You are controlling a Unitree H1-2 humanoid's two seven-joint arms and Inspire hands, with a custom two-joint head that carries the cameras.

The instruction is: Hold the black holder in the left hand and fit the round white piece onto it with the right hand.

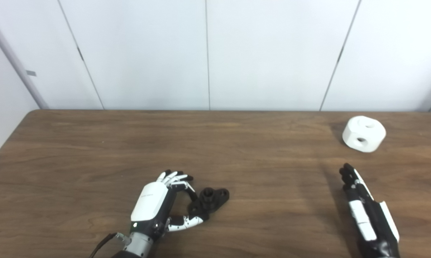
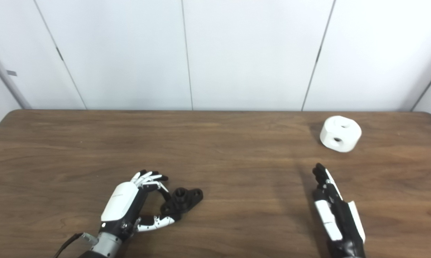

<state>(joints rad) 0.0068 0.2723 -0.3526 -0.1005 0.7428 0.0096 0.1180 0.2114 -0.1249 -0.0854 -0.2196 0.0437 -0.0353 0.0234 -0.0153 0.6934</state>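
Left eye view: wood table [image 1: 93, 150], white panel wall behind. Left hand [image 1: 158, 204] pinching, between thumb and index finger, the near end of black holder [image 1: 210, 200], which lies flat just to its right, long axis running up-right. Thumb tip at its near end.

Right eye view: right hand [image 2: 335, 211] flat, fingers straight, holding nothing. Round white piece [image 2: 340, 133] sits ahead, slightly right, clearly apart. Right hand nearer.

Illumination is bright, even and diffuse from overhead, casting soft faint shadows on the wooden table [image 1: 93, 150] left of the round white piece [image 1: 364, 133] and right hand [image 1: 367, 211]; focus slightly soft, no glare.
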